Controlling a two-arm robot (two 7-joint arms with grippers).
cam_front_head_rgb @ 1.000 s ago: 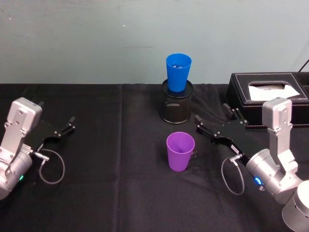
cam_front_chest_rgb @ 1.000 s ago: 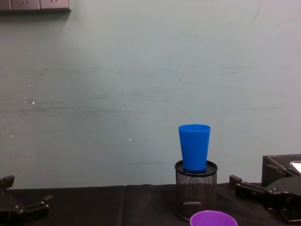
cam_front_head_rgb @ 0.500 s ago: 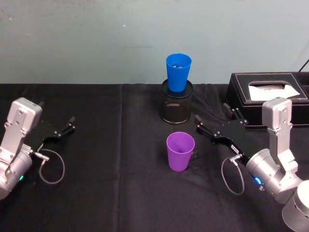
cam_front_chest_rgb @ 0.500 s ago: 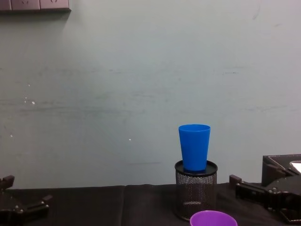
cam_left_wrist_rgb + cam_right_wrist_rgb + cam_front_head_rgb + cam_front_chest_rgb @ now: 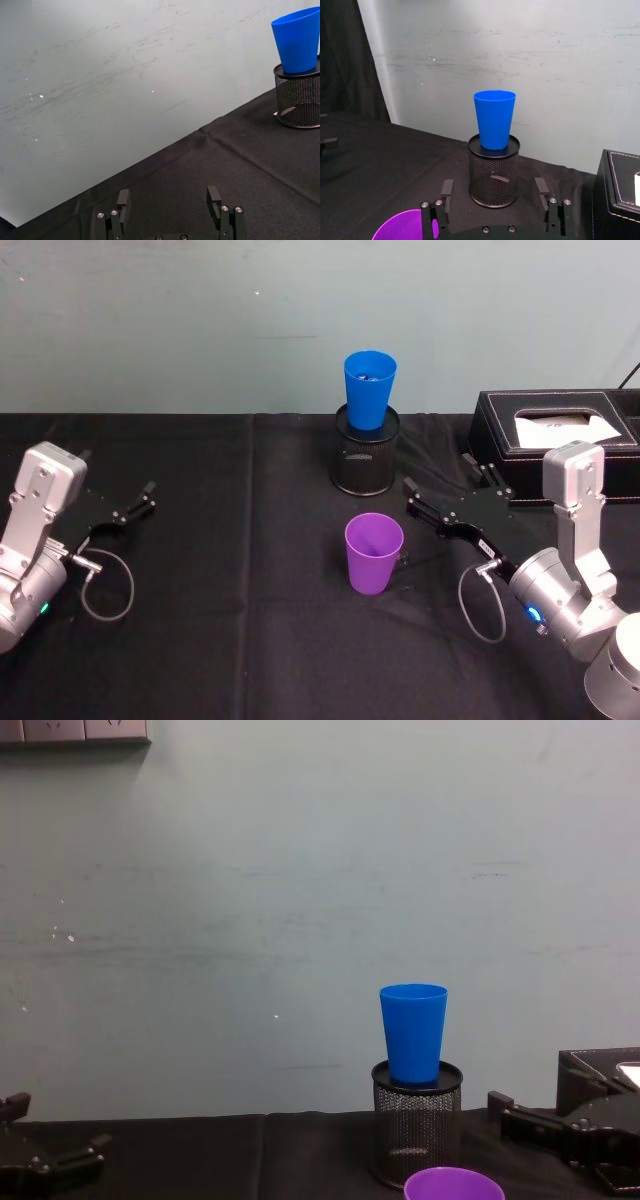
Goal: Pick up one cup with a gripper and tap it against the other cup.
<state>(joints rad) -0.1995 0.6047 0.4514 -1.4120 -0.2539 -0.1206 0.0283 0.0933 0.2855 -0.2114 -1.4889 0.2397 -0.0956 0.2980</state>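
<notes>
The purple cup [image 5: 374, 553] stands upright on the black tablecloth at the middle of the table, and its rim [image 5: 453, 1185] peeks up at the bottom of the chest view. Behind it the blue cup [image 5: 369, 390] sits upright on top of a black wire-mesh pen holder [image 5: 366, 455]. My right gripper [image 5: 440, 472] hovers open just to the right of the purple cup, a short gap away, holding nothing. In the right wrist view its fingers [image 5: 447, 189] frame the holder [image 5: 493, 172] and blue cup [image 5: 494, 120]. My left gripper [image 5: 118, 472] hovers open at the far left.
A black tissue box [image 5: 555, 440] stands at the back right, close behind my right gripper. Loose cable loops hang by both wrists. A pale wall closes the table's far edge. Bare black cloth lies between the left arm and the cups.
</notes>
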